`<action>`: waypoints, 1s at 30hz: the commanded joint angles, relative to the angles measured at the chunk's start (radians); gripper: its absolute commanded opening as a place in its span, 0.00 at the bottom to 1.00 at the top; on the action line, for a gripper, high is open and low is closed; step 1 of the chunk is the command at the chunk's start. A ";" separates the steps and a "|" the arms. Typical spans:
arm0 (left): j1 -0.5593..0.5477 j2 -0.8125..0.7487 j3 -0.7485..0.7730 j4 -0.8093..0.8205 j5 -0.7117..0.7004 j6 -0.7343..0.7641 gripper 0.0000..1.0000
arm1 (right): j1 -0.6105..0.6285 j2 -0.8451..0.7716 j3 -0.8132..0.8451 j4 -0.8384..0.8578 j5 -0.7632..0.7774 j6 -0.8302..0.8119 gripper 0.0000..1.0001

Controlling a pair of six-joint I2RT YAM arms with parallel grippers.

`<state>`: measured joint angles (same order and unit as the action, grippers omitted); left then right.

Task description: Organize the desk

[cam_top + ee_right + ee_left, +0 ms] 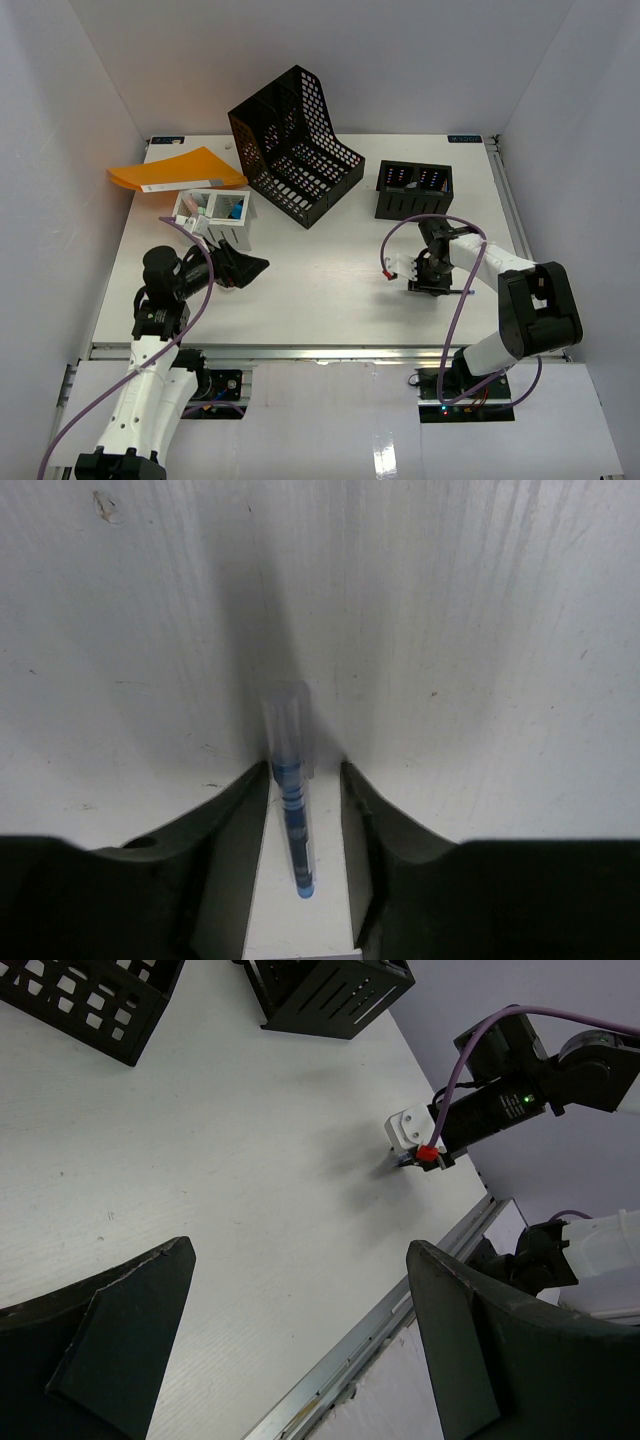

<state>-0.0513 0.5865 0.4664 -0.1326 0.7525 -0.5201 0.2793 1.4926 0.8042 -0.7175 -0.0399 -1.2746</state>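
Note:
The desk (pixel 330 290) is a white tabletop with a metal rail (pixel 300 351) along its front edge. My right gripper (pixel 430 285) points down at the desk right of centre. In the right wrist view its fingers straddle a blue pen with a clear cap (pixel 293 800) lying on the desk. The pen rests against one finger, with a gap to the other, and the right gripper (pixel 305 768) is closing. My left gripper (pixel 245 268) hovers over the front left of the desk. The left gripper (pixel 300 1250) is wide open and empty.
A black perforated file rack (pixel 295 145) stands at the back centre. A black slotted organizer (pixel 413 190) stands at the back right. An orange folder (pixel 178 170) and a white compartment box (pixel 212 212) lie at the back left. White walls surround the desk.

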 commanded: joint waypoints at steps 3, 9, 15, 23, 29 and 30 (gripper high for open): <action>0.004 -0.001 0.017 0.004 0.004 0.014 0.98 | 0.005 0.046 -0.043 0.037 -0.015 0.007 0.23; 0.004 -0.001 0.019 -0.001 -0.004 0.015 0.98 | 0.005 0.034 -0.012 0.021 -0.081 0.027 0.08; 0.004 0.001 0.019 -0.004 -0.012 0.017 0.98 | 0.003 -0.040 0.129 -0.073 -0.274 0.060 0.08; 0.004 0.003 0.021 -0.010 -0.022 0.017 0.98 | -0.021 -0.067 0.426 -0.139 -0.508 0.139 0.08; 0.004 0.017 0.021 -0.017 -0.035 0.018 0.98 | -0.059 0.024 0.678 0.094 -0.665 0.403 0.08; 0.004 0.018 0.023 -0.020 -0.040 0.019 0.98 | -0.064 0.042 0.705 0.150 -0.676 0.459 0.08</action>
<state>-0.0513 0.5988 0.4664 -0.1363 0.7308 -0.5179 0.2358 1.4814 1.3899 -0.7534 -0.5673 -1.0410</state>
